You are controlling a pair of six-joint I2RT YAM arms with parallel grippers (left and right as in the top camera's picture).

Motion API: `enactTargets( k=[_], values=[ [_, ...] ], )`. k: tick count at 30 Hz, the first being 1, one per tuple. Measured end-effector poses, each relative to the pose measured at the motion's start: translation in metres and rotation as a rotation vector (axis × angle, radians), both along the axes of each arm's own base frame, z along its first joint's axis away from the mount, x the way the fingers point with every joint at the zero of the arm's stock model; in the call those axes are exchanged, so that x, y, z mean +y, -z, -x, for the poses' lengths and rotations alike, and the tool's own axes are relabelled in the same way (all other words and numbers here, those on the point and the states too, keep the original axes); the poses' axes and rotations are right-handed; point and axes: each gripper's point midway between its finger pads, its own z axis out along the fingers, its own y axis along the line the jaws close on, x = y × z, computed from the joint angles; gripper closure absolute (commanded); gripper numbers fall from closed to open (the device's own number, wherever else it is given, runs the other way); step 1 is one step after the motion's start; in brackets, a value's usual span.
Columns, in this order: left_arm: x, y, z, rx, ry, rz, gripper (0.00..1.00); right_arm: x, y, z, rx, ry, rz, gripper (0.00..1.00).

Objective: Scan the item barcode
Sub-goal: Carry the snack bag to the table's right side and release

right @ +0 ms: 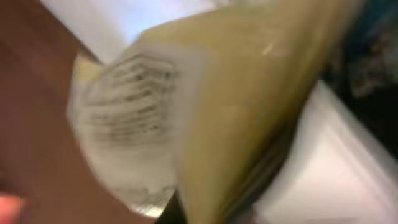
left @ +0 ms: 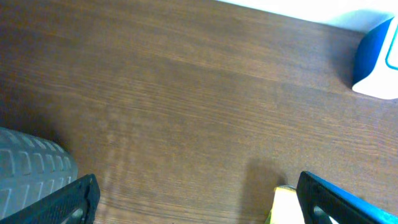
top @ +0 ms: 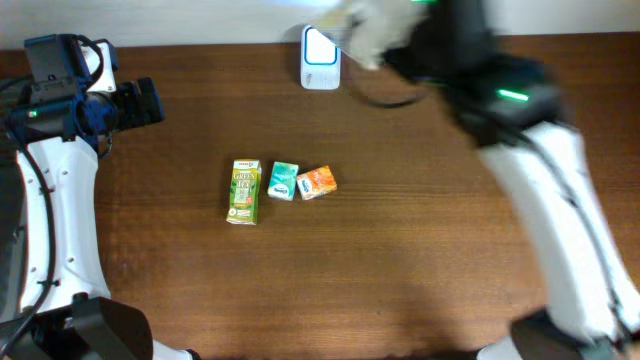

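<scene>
Brown wood runs bare along the near edge of the desk (top: 420, 250), and nothing of the task lies there. Toward the middle three items sit in a short row: a green carton (top: 244, 191) lying flat, a teal box (top: 284, 181) just beside it, and an orange box (top: 317, 182) touching or nearly touching the teal one. None of them is held. Over by the left edge the left pincer (top: 148, 102) hangs above bare wood with its fingers spread wide and nothing between them, well apart from the row.

At the far edge stands the white and blue scanner (top: 321, 58). Just to its right the right pincer (top: 385, 45) is pressed together on a pale yellowish packet (top: 362, 32) and holds it up off the desk beside the scanner. The right wrist view shows a printed white panel on the packet, too blurred to tell whether it is the barcode, or whether it faces the scanner.

By my reading the pick-up and the carry to the scanner are done for this packet; carrying it away from the scanner and letting it go are left, and the three items in the row look unscanned
</scene>
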Motion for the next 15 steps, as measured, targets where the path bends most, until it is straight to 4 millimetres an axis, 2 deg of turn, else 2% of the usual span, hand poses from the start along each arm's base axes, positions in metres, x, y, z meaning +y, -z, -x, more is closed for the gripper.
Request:
enactTargets(
  k=[1, 2, 3, 4, 6, 8, 11, 12, 15],
  values=[
    [0.000, 0.000, 0.000, -0.001, 0.000, 0.000, 0.01, -0.024, -0.001, 0.023, 0.086, 0.041, -0.127, 0.96],
    [0.000, 0.000, 0.000, 0.000, 0.000, 0.000, 0.01, -0.057, 0.000, 0.040, 0.163, 0.119, -0.251, 0.96],
    [0.000, 0.000, 0.000, -0.001, 0.000, 0.000, 0.01, -0.078, 0.013, 0.052, 0.262, 0.172, -0.341, 0.96],
    [0.000, 0.000, 0.000, 0.000, 0.000, 0.000, 0.01, -0.090, 0.030, 0.059, 0.365, 0.204, -0.407, 0.96],
    [0.000, 0.000, 0.000, -0.001, 0.000, 0.000, 0.01, -0.120, 0.068, 0.061, 0.544, 0.291, -0.528, 0.96],
    [0.000, 0.000, 0.000, 0.000, 0.000, 0.000, 0.01, -0.159, 0.114, 0.050, 0.678, 0.384, -0.649, 0.96],
    [0.000, 0.000, 0.000, 0.000, 0.000, 0.000, 0.01, -0.203, 0.174, 0.037, 0.785, 0.467, -0.798, 0.96],
    [0.000, 0.000, 0.000, 0.000, 0.000, 0.000, 0.01, -0.216, 0.188, 0.033, 0.786, 0.484, -0.834, 0.96],
    [0.000, 0.000, 0.000, 0.000, 0.000, 0.000, 0.01, -0.252, 0.244, 0.030, 0.814, 0.559, -0.936, 0.96]
  ],
)
